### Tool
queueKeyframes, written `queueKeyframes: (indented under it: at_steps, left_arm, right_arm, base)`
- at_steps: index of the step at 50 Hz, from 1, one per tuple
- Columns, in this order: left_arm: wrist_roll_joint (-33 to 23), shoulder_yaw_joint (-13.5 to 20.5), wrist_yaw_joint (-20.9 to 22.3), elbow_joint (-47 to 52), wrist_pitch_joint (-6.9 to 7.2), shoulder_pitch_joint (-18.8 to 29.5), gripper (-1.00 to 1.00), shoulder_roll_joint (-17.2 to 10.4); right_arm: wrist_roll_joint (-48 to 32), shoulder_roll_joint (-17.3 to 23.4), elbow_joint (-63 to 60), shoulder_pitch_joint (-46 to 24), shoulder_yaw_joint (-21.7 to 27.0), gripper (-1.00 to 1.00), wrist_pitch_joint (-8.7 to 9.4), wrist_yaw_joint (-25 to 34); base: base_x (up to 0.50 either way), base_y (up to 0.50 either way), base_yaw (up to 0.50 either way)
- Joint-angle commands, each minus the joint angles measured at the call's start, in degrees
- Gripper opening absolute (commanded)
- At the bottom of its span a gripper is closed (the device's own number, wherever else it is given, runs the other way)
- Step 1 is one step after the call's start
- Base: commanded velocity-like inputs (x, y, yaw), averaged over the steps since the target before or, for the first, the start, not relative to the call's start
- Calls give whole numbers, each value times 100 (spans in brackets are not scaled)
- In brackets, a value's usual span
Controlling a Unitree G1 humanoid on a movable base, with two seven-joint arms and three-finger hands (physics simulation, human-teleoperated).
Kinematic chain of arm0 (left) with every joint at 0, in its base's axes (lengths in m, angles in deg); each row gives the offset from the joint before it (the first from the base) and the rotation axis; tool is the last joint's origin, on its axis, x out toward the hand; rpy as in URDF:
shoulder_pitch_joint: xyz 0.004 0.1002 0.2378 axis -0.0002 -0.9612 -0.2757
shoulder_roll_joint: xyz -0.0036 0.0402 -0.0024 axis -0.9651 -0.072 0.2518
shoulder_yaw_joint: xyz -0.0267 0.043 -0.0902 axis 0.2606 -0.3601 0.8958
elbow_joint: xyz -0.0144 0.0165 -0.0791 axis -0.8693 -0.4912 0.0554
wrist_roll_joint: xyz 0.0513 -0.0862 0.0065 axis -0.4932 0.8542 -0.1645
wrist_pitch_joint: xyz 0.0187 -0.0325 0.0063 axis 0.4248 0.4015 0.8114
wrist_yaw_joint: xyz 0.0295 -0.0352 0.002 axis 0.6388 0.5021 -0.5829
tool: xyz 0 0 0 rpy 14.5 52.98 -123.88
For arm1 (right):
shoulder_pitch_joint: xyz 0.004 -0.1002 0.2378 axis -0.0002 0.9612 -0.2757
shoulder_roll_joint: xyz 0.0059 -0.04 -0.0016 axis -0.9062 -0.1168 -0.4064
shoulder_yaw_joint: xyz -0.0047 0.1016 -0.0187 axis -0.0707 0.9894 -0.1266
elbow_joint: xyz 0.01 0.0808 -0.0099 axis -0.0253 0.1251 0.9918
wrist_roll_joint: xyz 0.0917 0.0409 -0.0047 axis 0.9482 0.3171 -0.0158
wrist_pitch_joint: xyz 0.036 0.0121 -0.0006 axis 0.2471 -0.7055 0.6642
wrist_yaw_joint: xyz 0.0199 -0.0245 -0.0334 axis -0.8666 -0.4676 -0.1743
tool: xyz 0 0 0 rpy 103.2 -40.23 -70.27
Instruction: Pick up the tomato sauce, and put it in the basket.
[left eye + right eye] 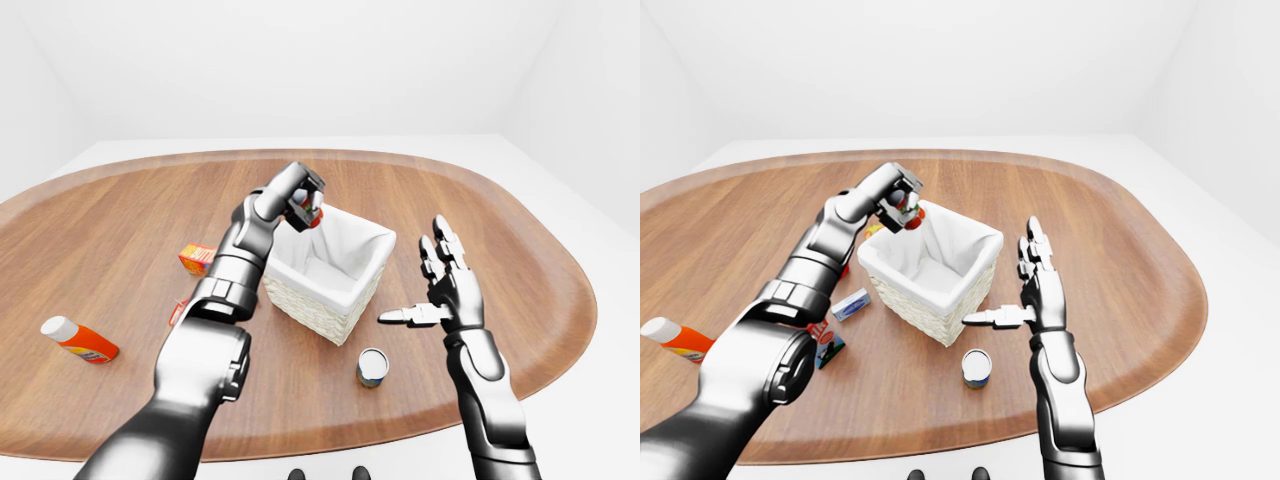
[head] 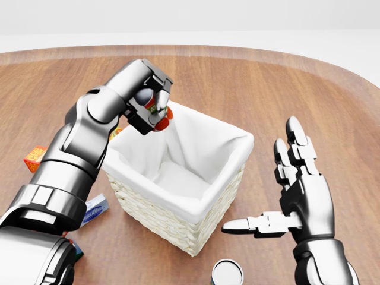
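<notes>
Wicker basket (image 2: 169,219): one; tomato sauce (image 2: 159,112): one, in left hand (image 2: 148,101).

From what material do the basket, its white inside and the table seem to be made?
The basket looks like pale woven wicker or straw: its outer walls show a braided texture. Its lining seems to be soft white cloth, matte, since it folds over the rim and creases inside. The table looks like brown wood with a smooth, slightly satin finish; grain streaks run across it. As this is a render, these are only appearances.

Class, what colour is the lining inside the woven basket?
White. The basket has a plain white cloth lining, clearest in the head view.
</notes>
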Motion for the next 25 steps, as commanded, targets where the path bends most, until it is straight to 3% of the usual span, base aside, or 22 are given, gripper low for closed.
queueKeyframes:
  at_steps: [1,25]
  left_arm:
    - [38,-42,-26,-197,0,216,-100,112]
    - [232,-26,142,-609,0,280,-100,277]
  right_arm:
    - [-10,-3,48,-3,-7,100,0,-2]
    - [4,8,95,-37,5,100,0,-17]
  base:
    - [0,0,0]
    - [0,0,0]
